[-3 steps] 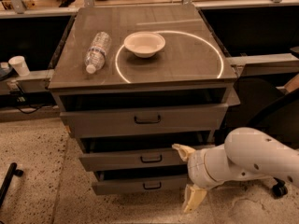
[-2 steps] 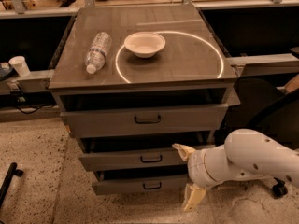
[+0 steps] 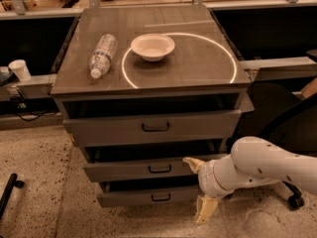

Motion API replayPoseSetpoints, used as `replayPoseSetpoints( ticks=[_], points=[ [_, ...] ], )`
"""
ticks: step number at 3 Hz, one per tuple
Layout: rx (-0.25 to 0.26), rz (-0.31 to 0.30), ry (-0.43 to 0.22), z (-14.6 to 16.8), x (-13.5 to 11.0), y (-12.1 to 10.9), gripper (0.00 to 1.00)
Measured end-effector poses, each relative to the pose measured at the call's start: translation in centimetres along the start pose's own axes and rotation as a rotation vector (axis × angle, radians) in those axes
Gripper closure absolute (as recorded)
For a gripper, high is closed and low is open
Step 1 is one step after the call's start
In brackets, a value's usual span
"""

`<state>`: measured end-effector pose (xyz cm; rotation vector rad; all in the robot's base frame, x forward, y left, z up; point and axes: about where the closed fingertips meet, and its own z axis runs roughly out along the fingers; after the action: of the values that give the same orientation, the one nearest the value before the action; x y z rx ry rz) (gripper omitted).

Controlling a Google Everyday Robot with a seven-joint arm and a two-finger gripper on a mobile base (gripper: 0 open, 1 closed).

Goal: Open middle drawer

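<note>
The gripper [image 3: 200, 187] sits at the right end of the middle drawer [image 3: 124, 171]. Its fingers [image 3: 194, 163] are spread wide and grip nothing.

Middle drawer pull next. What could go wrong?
1. The gripper hangs open at the right end of the middle drawer, well right of its black handle; pulling from there may slip or skew the drawer.
2. Its lower finger sits level with the bottom drawer and could catch that instead.
3. The water bottle lies on its side on the cabinet top; a jolt might roll it.
</note>
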<state>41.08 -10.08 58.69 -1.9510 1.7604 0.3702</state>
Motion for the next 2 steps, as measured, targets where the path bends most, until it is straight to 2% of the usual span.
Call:
replayPoseSetpoints(
  ticks=[1, 2],
  points=[
    [0.033, 0.066, -0.017, 3.3, 6.0, -1.1, 0.0],
    [0.046, 0.113, -0.11, 8.1, 11.6, -0.3, 0.0]
  ],
)
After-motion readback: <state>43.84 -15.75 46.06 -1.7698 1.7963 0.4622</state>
